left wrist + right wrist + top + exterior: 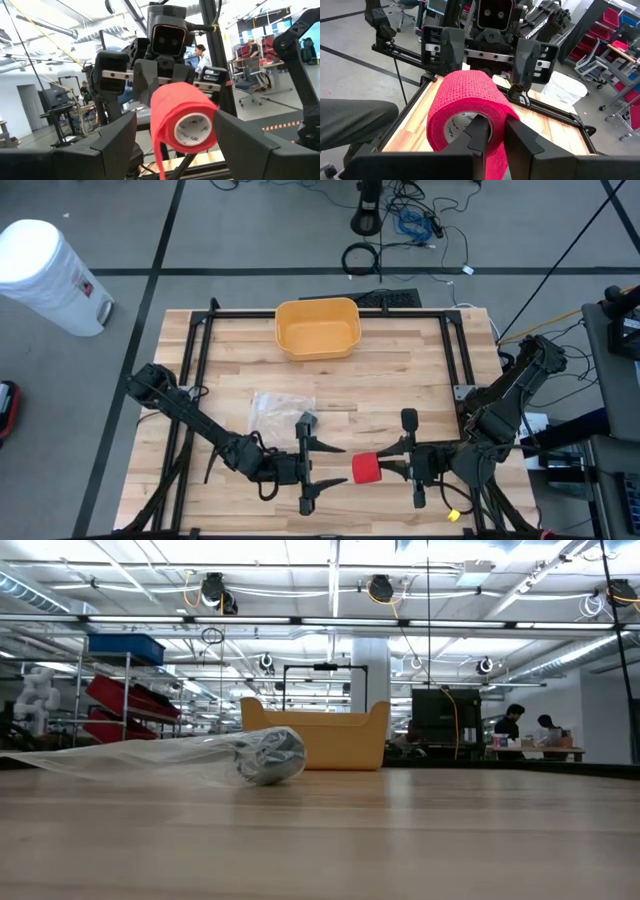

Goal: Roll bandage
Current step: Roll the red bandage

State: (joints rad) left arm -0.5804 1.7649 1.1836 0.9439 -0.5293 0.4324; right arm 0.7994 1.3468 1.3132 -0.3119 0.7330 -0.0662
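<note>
A red bandage roll (366, 468) with a white core (194, 129) hangs above the table's near edge, between my two grippers. My right gripper (388, 468) comes from the right and is shut on it. My left gripper (338, 466) faces it from the left, open. Its two fingers (114, 137) stop just short of the roll's free end. A loose red tail (158, 150) hangs from the roll. The low view shows neither gripper nor roll. My right gripper holds the roll by its wall (498, 142) at the end facing it, one finger (478, 131) inside the hollow core and the other outside. The fingers come in about level from the table's right, along the roll's axis. The roll lies level, clear of the table.
A clear plastic bag (280, 412) with a grey roll (268, 756) in it lies on the table just beyond my left gripper. A yellow bin (318, 328) stands at the far middle. Black frame rails (200, 340) run along both sides.
</note>
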